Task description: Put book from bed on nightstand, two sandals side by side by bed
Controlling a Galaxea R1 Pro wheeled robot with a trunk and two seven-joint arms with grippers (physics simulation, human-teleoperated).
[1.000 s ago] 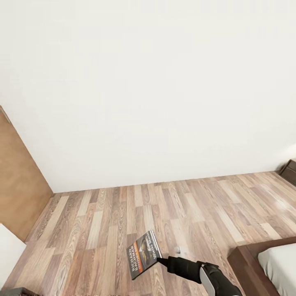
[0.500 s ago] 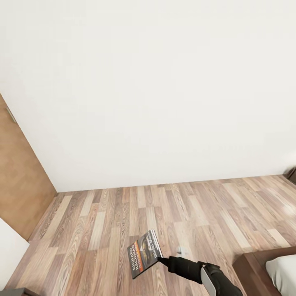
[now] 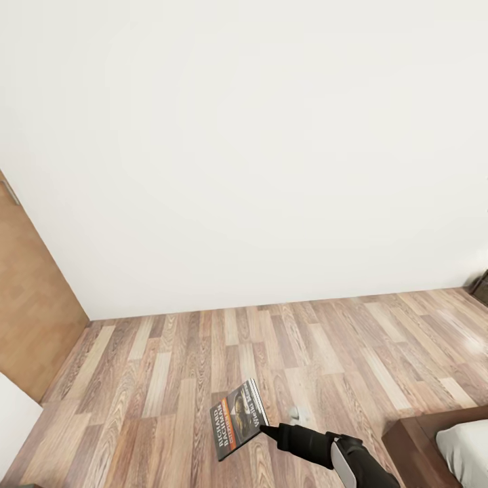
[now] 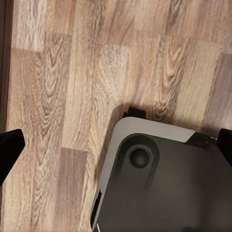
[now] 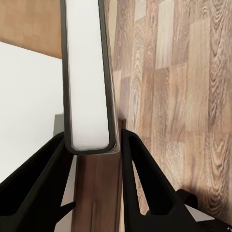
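Book is pinched by its edge in the right gripper, held above the wood-plank floor, cover up, at about 6 o'clock in head view. Right wrist view: both fingers clamp the book's page block. Bed corner sits at 4 o'clock. Left gripper fingers spread wide, nothing between them, floor and robot base below.
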